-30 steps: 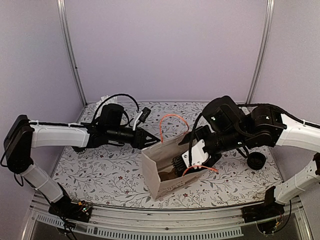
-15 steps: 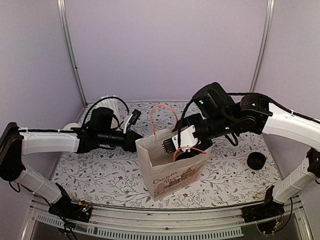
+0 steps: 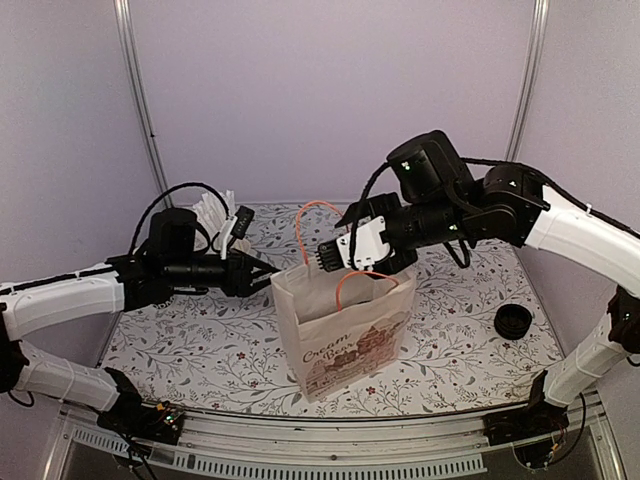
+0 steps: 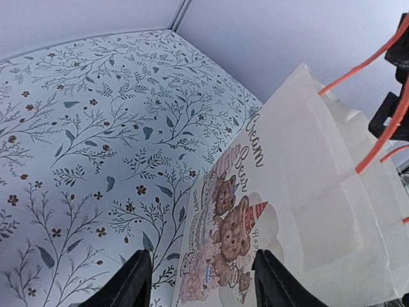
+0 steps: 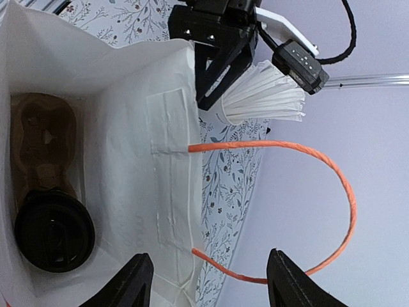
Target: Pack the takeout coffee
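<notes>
Takeout coffee [image 5: 54, 231], a black cup under a round black lid, stands at the bottom of the white paper bag [image 3: 345, 340], seated in one pocket of a brown cardboard cup carrier [image 5: 37, 137]; the pocket beside it holds nothing; from the top camera the cup cannot be seen.

The bag stands upright near the front of the floral-patterned table [image 3: 190, 345], its mouth open, its bear print facing the front edge.

The right gripper [image 3: 335, 262] hangs just above the bag's mouth, its jaws apart and clamped on nothing; in its wrist view an orange handle [image 5: 255, 146] loops out from the bag's rim, and the loop's lower end crosses the gap between the fingers; whether it touches them cannot be told.

The left gripper [image 3: 262, 277] sits just beside the bag's upper left edge, outside the wall, jaws likewise apart and holding nothing.

A cup of white paper-wrapped straws [image 3: 215, 215] stands behind the left arm; a low stack of black lids [image 3: 513, 321] lies well to the right.
</notes>
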Action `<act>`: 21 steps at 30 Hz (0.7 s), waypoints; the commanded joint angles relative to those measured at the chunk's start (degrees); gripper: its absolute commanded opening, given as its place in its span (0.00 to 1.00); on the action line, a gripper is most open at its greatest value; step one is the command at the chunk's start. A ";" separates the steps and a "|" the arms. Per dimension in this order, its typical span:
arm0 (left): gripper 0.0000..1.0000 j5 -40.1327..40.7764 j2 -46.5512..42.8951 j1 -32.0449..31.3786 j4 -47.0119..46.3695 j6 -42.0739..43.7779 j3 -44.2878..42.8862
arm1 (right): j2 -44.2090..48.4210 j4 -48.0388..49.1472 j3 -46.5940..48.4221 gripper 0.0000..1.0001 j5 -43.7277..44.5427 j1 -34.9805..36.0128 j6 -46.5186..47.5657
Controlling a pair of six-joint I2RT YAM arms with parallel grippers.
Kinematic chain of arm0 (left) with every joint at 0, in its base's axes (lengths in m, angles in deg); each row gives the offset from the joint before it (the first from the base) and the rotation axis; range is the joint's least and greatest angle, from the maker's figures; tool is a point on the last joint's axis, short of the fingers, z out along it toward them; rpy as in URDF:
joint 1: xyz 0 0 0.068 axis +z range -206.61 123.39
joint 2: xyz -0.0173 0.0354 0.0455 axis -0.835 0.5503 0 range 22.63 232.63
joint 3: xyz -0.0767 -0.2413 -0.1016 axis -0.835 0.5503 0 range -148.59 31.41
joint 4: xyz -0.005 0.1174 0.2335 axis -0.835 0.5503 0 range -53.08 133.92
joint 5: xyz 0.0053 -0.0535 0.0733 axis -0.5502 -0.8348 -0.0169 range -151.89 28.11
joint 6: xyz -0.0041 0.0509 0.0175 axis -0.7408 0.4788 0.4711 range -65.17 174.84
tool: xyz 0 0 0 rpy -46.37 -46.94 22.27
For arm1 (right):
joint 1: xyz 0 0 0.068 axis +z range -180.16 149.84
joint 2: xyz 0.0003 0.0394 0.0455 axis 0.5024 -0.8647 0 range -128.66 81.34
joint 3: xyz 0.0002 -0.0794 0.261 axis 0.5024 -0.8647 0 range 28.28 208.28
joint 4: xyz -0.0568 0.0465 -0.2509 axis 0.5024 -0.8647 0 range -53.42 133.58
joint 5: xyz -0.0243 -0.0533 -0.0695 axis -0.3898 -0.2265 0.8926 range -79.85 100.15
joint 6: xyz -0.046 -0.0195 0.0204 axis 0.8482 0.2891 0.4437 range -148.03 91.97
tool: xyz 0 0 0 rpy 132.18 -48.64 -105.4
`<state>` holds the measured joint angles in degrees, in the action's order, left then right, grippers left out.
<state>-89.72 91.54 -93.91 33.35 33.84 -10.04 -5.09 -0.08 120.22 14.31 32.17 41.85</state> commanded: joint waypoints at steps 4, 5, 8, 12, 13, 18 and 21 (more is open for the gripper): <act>0.57 7.29 -7.96 1.08 11.31 0.79 -1.40 | -0.99 4.27 3.80 0.64 4.18 -1.10 1.51; 0.57 8.33 -9.02 1.04 13.16 0.88 -2.21 | -0.79 4.62 4.23 0.64 4.51 -1.21 1.63; 0.57 13.63 -11.92 1.17 20.16 1.22 -6.07 | 0.08 4.72 6.41 0.64 4.95 -1.77 1.58; 0.56 23.78 -13.31 1.48 30.38 0.70 -13.48 | 2.24 2.92 10.02 0.66 2.23 -4.31 -1.15; 0.56 26.39 -12.96 1.72 33.81 0.30 -15.56 | 2.70 2.27 10.46 0.66 1.96 -5.49 -1.88; 0.52 35.97 -8.95 2.98 43.94 -3.72 -25.65 | 8.43 0.60 9.22 0.66 -3.05 -15.65 -7.74; 0.51 38.66 -7.86 3.36 46.50 -7.05 -27.90 | 13.60 0.38 4.41 0.66 -9.78 -24.19 -13.31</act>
<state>-58.93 81.90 -91.70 70.44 31.28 -35.55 1.38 1.63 128.63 12.58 16.82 36.85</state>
